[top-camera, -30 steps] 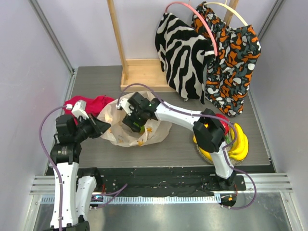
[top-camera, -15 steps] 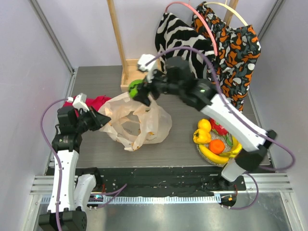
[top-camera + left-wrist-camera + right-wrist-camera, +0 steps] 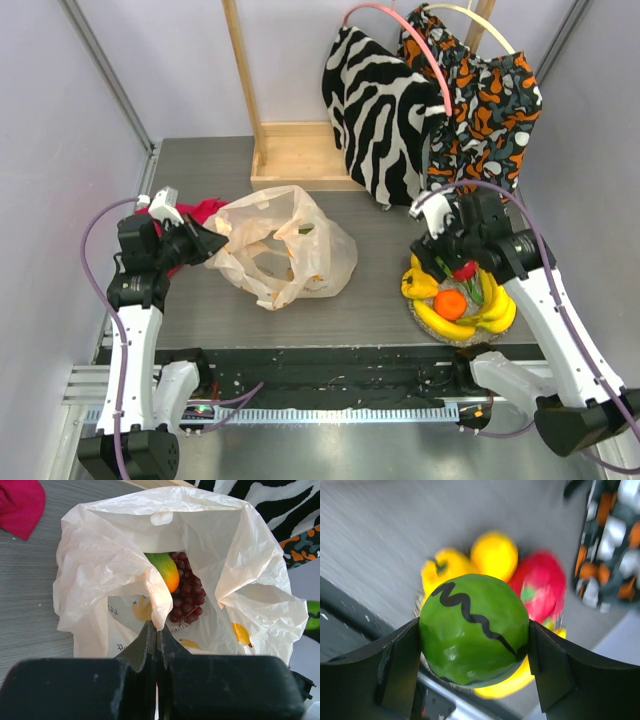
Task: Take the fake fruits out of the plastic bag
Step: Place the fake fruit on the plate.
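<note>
The plastic bag (image 3: 280, 245) lies mid-table with its mouth held open, and my left gripper (image 3: 213, 243) is shut on its left rim. In the left wrist view the gripper (image 3: 156, 627) pinches a fold of the bag (image 3: 100, 570). Inside lie a green-and-orange fruit (image 3: 165, 570) and a purple grape bunch (image 3: 187, 592). My right gripper (image 3: 474, 645) is shut on a green fruit (image 3: 474, 625) with a black wavy line. It hangs over the plate (image 3: 430, 325), which holds bananas (image 3: 497, 305), an orange (image 3: 451, 304), a lemon (image 3: 420, 283) and a red fruit (image 3: 464, 270).
A red cloth (image 3: 195, 212) lies behind my left gripper. A wooden stand (image 3: 290, 150) rises at the back. Zebra-print (image 3: 375, 110) and orange-patterned (image 3: 485, 120) bags hang at the back right, close behind the plate.
My right arm has swung the green fruit from above the bag across to over the plate on the right. The bag has kept nearly the same shape. The left gripper still grips the rim.
</note>
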